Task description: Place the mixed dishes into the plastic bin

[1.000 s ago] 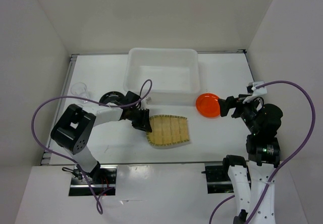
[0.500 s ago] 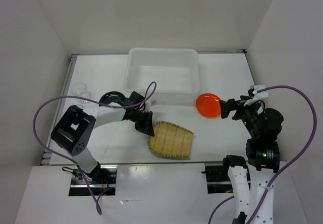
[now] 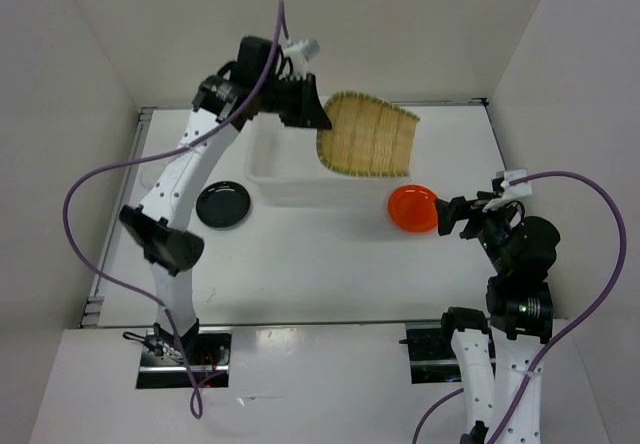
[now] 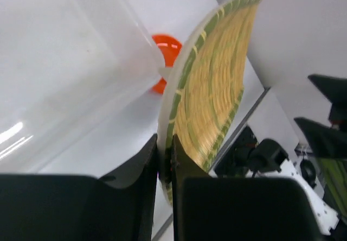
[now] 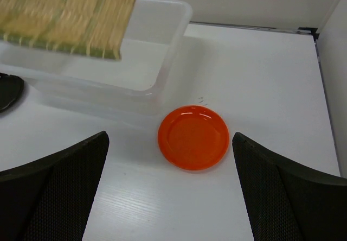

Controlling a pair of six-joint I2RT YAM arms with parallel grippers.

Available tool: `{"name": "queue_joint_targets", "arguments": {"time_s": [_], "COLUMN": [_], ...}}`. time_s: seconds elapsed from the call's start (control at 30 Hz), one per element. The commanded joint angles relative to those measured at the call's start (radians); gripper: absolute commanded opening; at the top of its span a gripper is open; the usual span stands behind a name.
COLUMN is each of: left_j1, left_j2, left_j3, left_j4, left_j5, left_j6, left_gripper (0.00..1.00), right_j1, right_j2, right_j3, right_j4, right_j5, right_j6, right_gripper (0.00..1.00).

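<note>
Top external view first: the left arm reaches up and across the table (image 3: pixel 330 264), and the left jaws are clamped tight on the green rim of the tan woven bamboo tray (image 3: pixel 370 136). That tray hangs in the air, tilted, over the right-hand part of the white translucent rectangular plastic bin (image 3: pixel 258 159). It touches nothing but the jaws, as far as I can see. From the left wrist camera the tray shows almost edge-on, its rim pinched between the two dark fingers (image 4: pixel 135 170), with the bin's pale wall off to the left.

On the table, the small orange round plate (image 3: pixel 413 208) lies flat just beside the bin's near right corner, apart from its wall. The right jaws stand wide open, pointing at that plate from the right and holding nothing. Seen from the right wrist, the plate sits between the two spread fingers, clear of both.

The small glossy black round plate (image 3: pixel 223 205) rests flat on the table, near the bin's near left corner and close by the left arm
</note>
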Motion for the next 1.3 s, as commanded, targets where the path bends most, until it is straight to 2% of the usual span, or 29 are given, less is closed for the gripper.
{"name": "queue_joint_targets", "arguments": {"time_s": [0.0, 0.1, 0.23, 0.47, 0.93, 1.27], "left_j1": [0.081, 0.168, 0.248, 0.300, 0.261, 0.219], "left_j2": [0.216, 0.354, 0.434, 0.630, 0.867, 0.951], "left_j3": [0.433, 0.591, 0.592, 0.687, 0.865, 0.888], "left_j4": [-0.239, -0.269, -0.283, -0.258, -0.209, -0.200], "left_j5": [0.018, 0.008, -0.005, 0.026, 0.170, 0.158], "left_j6": [-0.046, -0.077, -0.066, -0.066, -0.075, -0.098], "left_gripper": [0.00, 0.00, 0.00, 0.00, 0.00, 0.00], "right_j1": [-0.005, -0.005, -0.005, -0.005, -0.005, -0.005], "right_j2": [-0.009, -0.009, -0.018, -0.027, -0.027, -0.027], "right_j3": [-0.008, -0.008, -0.008, -0.008, -0.008, -0.018], "right_j4": [0.055, 0.055, 0.055, 0.055, 0.055, 0.064], "right_j5": [0.014, 0.014, 0.023, 0.023, 0.032, 0.032], "right_j6": [0.015, 0.015, 0.015, 0.015, 0.015, 0.015], "right_gripper": [0.99, 0.99, 0.99, 0.99, 0.99, 0.99]}}
